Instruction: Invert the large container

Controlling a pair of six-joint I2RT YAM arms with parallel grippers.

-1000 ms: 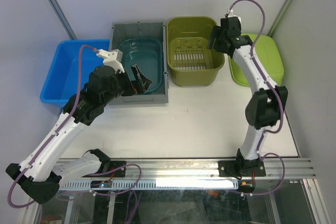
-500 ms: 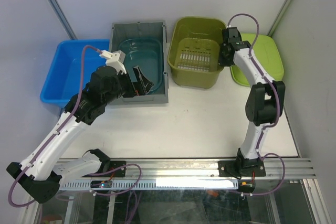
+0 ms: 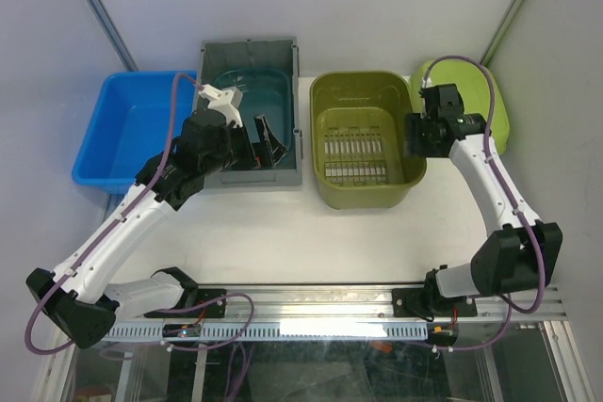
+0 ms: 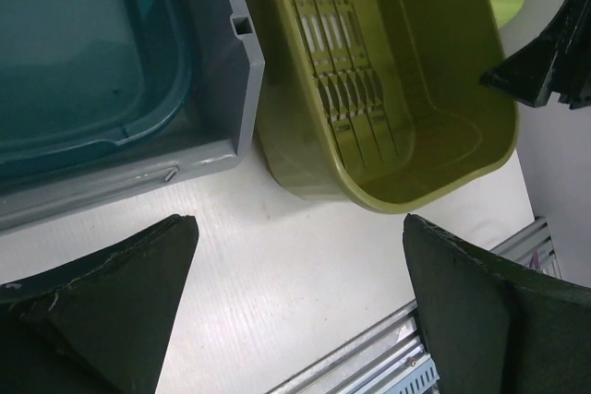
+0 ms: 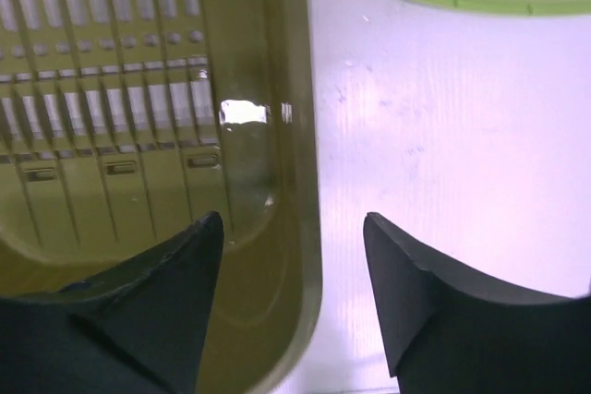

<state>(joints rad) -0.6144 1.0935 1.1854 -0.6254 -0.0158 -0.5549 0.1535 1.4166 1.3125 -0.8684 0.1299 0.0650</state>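
Note:
The large olive-green container (image 3: pixel 365 193) stands upright, mouth up, on the white table right of the grey bin. Its slotted floor shows in the left wrist view (image 4: pixel 406 89) and the right wrist view (image 5: pixel 138 89). My right gripper (image 3: pixel 413 136) is open, and its jaws straddle the container's right rim (image 5: pixel 309 182) with one finger inside and one outside; whether the fingers touch the rim I cannot tell. My left gripper (image 3: pixel 267 141) is open and empty above the grey bin's right side, and bare table lies between its fingers (image 4: pixel 300 302).
A grey bin (image 3: pixel 212 172) with a teal tub (image 3: pixel 247 105) inside stands left of the container. A blue tub (image 3: pixel 118 129) sits at the far left. A lime-green lid (image 3: pixel 495 105) lies at the back right. An aluminium rail (image 3: pixel 330 303) runs along the near edge.
The olive container has slid nearer and to the right, away from the back, with my right gripper at its right rim. My left arm has shifted slightly to the right.

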